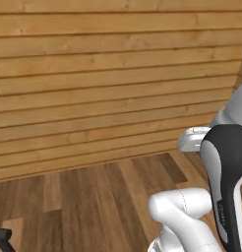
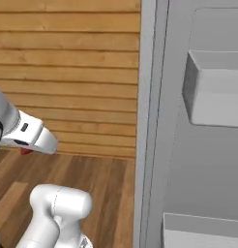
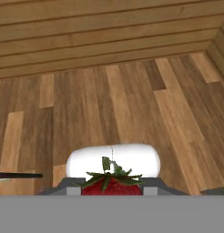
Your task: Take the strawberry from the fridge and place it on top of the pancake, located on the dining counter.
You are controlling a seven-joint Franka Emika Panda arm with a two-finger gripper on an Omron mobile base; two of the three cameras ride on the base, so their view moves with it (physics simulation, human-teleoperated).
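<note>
One strawberry (image 3: 112,184), red with its green leafy cap, sits pinched between the jaws of the gripper (image 3: 112,190), which are closed on it at the bottom of the hand view. In the right base view a speck of red shows under the white hand (image 2: 29,135). Below the held fruit lies brown plank flooring (image 3: 132,104), backed by a wooden slat wall (image 1: 103,74). The fridge (image 2: 198,145) stands to the right, its pale grey door bins showing.

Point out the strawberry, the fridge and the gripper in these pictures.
strawberry (image 3: 112,185): hand view, on its red flesh under the green leaves.
fridge (image 2: 188,169): right base view, on the grey inside of its open door.
gripper (image 3: 112,189): hand view, midway between the fingertips, shut on the berry.
</note>
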